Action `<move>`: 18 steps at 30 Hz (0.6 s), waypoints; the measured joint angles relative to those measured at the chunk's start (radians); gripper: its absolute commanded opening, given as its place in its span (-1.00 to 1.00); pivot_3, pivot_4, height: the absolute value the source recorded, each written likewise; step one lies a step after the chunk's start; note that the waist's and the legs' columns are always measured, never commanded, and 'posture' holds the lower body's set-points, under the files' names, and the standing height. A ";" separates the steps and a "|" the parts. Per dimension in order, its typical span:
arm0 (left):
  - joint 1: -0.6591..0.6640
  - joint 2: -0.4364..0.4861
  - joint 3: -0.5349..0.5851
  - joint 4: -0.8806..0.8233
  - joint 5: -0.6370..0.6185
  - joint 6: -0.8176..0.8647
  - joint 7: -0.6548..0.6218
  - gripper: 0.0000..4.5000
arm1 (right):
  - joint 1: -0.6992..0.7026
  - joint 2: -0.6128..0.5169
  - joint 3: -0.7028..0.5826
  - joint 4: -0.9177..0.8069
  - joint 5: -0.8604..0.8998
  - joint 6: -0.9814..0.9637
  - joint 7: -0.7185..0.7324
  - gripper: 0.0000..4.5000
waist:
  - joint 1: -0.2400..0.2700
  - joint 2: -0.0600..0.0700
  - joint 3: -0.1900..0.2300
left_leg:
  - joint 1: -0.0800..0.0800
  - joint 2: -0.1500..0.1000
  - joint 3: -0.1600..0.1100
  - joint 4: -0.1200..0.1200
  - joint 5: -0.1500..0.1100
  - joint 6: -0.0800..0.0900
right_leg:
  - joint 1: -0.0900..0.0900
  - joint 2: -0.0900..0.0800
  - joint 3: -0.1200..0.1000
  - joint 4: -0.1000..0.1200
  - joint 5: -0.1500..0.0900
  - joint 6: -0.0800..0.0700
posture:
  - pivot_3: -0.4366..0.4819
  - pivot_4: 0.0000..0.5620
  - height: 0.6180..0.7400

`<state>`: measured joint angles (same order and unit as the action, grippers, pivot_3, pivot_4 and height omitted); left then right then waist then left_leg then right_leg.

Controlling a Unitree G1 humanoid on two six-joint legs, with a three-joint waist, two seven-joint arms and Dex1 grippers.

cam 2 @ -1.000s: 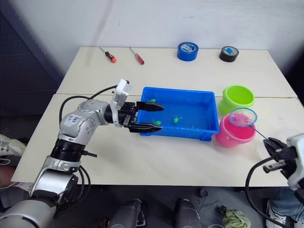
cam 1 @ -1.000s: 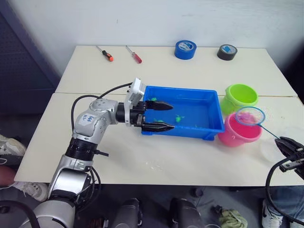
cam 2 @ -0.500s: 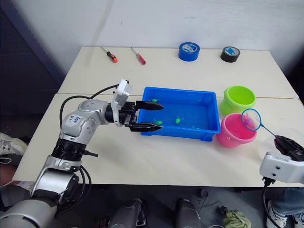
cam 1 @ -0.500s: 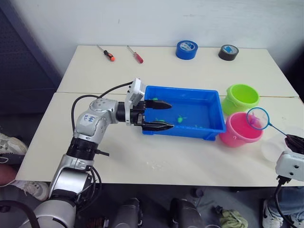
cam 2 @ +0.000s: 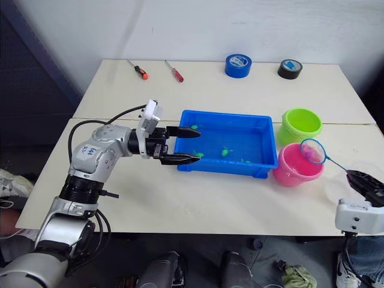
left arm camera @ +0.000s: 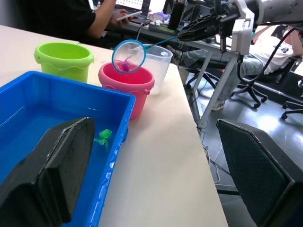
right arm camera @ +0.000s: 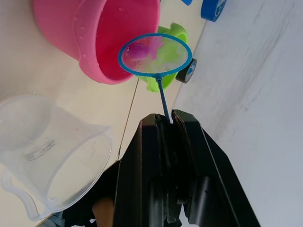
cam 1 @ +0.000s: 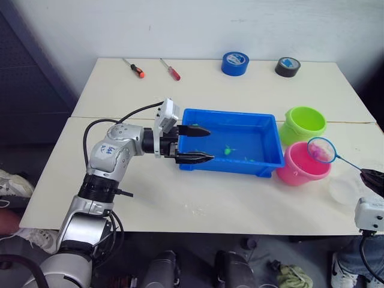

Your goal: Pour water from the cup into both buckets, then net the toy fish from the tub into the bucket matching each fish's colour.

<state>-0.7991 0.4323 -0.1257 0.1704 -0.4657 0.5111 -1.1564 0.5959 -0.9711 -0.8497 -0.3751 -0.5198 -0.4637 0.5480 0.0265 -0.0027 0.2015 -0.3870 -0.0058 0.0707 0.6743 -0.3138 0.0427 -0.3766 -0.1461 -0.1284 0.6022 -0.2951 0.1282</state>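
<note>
Left arm (cam 1: 114,157): silver-grey rounded metal housings with black ribbed joint rings, small blue marking on the elbow shell, black cable looped from shell to wrist. White boxy camera module (cam 1: 166,116) at the wrist, just behind the left gripper (cam 1: 203,144), which has two tapered black fingers. Right gripper (right arm camera: 165,124): flat black fingers, white block (cam 1: 369,214) and black cable beneath.
</note>
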 measured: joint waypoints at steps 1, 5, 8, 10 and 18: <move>0.001 0.000 0.000 -0.001 0.000 0.000 0.001 0.99 | -0.007 0.000 -0.003 0.004 0.000 -0.003 0.000 -1.00 | 0.000 0.000 0.000 | 0.000 0.000 0.000 0.000 0.000 0.000 | 0.000 0.000 0.000 0.000 0.000 0.000 | -0.05 -0.47 1.00; 0.002 0.000 0.000 -0.005 0.000 0.000 0.005 0.99 | -0.023 0.000 -0.017 0.013 -0.010 -0.025 0.009 -1.00 | 0.000 0.000 0.000 | 0.000 0.000 0.000 0.001 0.000 0.000 | 0.000 0.000 0.000 0.000 0.000 0.000 | -0.05 -0.47 1.00; 0.003 0.002 0.000 -0.005 0.002 -0.002 0.006 0.99 | -0.039 0.000 -0.017 0.020 -0.032 -0.038 0.007 -1.00 | 0.000 0.000 0.000 | 0.000 0.000 0.000 0.001 0.000 0.000 | 0.000 0.000 0.000 0.000 0.000 0.000 | -0.05 -0.47 1.00; 0.002 0.001 0.000 -0.005 0.003 -0.010 0.007 0.99 | -0.037 0.000 -0.017 0.021 -0.036 -0.050 0.008 -1.00 | -0.001 0.000 0.000 | 0.000 0.000 0.000 0.001 0.000 0.000 | 0.000 0.000 0.000 0.000 0.000 0.000 | -0.05 -0.47 1.00; 0.002 -0.022 -0.001 0.004 0.006 -0.035 0.009 0.99 | -0.034 0.004 -0.020 0.020 -0.052 -0.078 0.017 -1.00 | 0.000 0.000 0.000 | 0.000 0.000 -0.001 0.003 0.000 0.000 | 0.001 0.000 0.000 0.001 0.000 0.000 | -0.05 -0.47 1.00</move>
<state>-0.7973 0.4105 -0.1269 0.1741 -0.4595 0.4760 -1.1478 0.5620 -0.9668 -0.8697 -0.3549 -0.5717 -0.5414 0.5649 0.0268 -0.0026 0.2014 -0.3872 -0.0059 0.0699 0.6769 -0.3138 0.0428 -0.3759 -0.1461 -0.1287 0.6035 -0.2951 0.1281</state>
